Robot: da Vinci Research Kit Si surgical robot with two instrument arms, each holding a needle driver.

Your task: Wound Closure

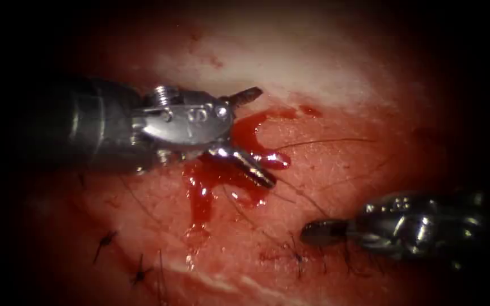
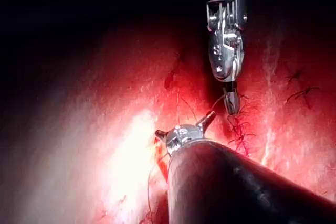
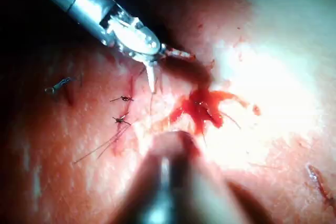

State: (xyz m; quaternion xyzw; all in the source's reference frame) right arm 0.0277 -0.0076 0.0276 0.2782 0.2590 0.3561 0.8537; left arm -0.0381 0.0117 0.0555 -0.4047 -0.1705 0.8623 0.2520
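Left end effector (image 1: 256,139) is wide open, one jaw angled up toward the pale upper tissue, the other angled down with its tip sitting in the red fluid (image 1: 239,153). It grips nothing as far as I can make out. In the left wrist view the same end effector (image 2: 184,127) shows its jaws splayed apart over the tissue.

Right end effector (image 1: 319,232) comes in low from the right with its jaws closed together, tip just above the tissue (image 1: 324,68). A dark strand of thread (image 1: 313,205) runs up to that tip, but I can't tell whether the jaws actually pinch it or just sit next to it. From the left wrist camera that tool (image 2: 231,100) hangs point-down, jaws together, right by some dark stitches (image 2: 241,132).

Can't make out the needle anywhere, so no word on where it is or whether it's in the tissue.

Moving outward: another fine thread line (image 1: 324,141) arcs off to the right from the fluid pool. The two tools are well apart, with bare tissue between them. Finished stitches with short cut ends (image 1: 104,241) sit lower left, away from both tips. Beyond that, the tissue edges fall off into dark.
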